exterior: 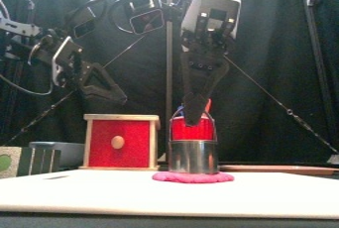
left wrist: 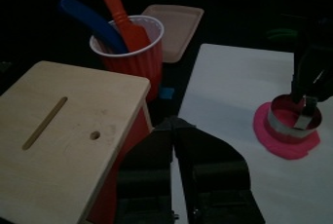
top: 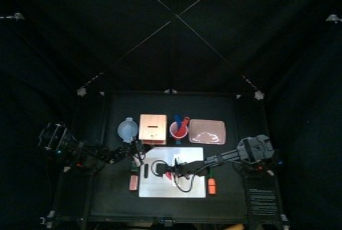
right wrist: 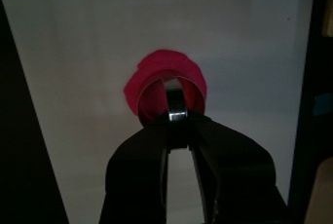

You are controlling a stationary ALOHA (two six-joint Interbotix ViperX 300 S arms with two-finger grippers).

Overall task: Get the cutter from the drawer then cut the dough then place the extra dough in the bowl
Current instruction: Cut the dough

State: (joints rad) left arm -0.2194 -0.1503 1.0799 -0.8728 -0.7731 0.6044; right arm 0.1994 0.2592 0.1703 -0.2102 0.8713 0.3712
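Observation:
The round metal cutter [exterior: 193, 156] stands on the flat pink dough [exterior: 193, 177] on the white cutting board [exterior: 79, 194]. My right gripper [exterior: 196, 108] comes down from above and is shut on the cutter's wire handle; the right wrist view shows its jaws closed over the cutter [right wrist: 176, 103], with the dough [right wrist: 159, 76] beneath. My left gripper [left wrist: 182, 130] hangs empty beside the wooden box [left wrist: 58, 135], left of the board. The box's red drawer front [exterior: 121, 143] looks closed. The blue-grey bowl [exterior: 40, 157] sits left of the box.
A red cup [left wrist: 128, 53] with a blue and an orange utensil stands behind the board, next to the box. The pink tray [left wrist: 176, 21] lies beyond the cup. The right arm [top: 247, 154] reaches in over the board's right side.

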